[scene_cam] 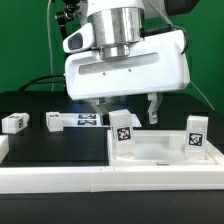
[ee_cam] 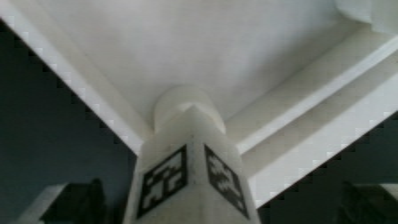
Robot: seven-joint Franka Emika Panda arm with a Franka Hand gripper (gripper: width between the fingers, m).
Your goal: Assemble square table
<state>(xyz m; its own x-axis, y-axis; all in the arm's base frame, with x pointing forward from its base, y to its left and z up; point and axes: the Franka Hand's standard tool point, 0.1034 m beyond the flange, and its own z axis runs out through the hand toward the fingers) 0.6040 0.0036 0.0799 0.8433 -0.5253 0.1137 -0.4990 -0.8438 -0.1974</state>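
The square table's white slab (scene_cam: 165, 152) lies flat at the exterior view's right, and its rimmed surface (ee_cam: 214, 50) fills the wrist view. Two tagged white legs stand upright on it, one near its left corner (scene_cam: 122, 133) and one at the right (scene_cam: 195, 136). My gripper (scene_cam: 126, 112) hangs open just above the left leg, one finger (scene_cam: 153, 108) on each side of it and clear of it. In the wrist view that leg (ee_cam: 187, 150) rises between my dark fingertips (ee_cam: 75, 202), touching neither. Two more legs lie loose on the black table, one (scene_cam: 14, 122) at the far left and one (scene_cam: 53, 120) beside it.
The marker board (scene_cam: 88, 122) lies flat behind the slab's left side. A long white rail (scene_cam: 90, 181) runs along the front edge. A green wall and cables stand behind the arm.
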